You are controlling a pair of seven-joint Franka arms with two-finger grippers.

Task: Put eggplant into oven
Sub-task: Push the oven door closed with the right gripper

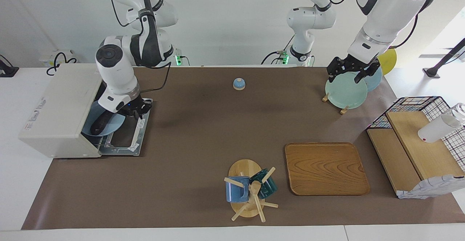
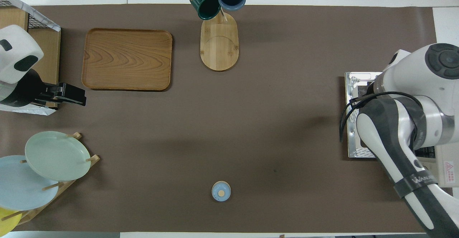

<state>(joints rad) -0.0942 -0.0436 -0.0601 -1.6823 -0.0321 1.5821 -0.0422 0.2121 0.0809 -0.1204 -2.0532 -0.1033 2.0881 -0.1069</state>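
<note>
1. We see the eggplant (image 1: 98, 124) lying on a pale blue plate (image 1: 109, 125) that sits at the mouth of the oven (image 1: 58, 110), on the rack just inside its opening. To our eye the plate is a carrier, so the slim vegetable cannot roll off the rack.
2. The oven door (image 1: 127, 133) lies folded down flat on the worktop (image 1: 203, 132) in front of the oven, which leaves the opening free from above and from the front.
3. Our right gripper (image 1: 136, 109) hangs over the lowered door, beside the plate's rim. Its fingertips are clenched and it carries nothing; the eggplant lies apart from it. In the overhead view the arm hides both the gripper and the plate.
4. Our left gripper (image 1: 351, 70) waits over the plate rack (image 1: 343, 88) at the left arm's end of the worktop, its fingers released and holding nothing.
5. We judge the placing to be done or nearly so: plate and eggplant look part-way in, so a push deeper may be left before the door can shut.
6. The door's raised edges and the oven's side walls bound the way in. The middle of the worktop is open, with the small bell (image 1: 238, 84) and mug stand (image 1: 249, 190) well apart from the oven.
</note>
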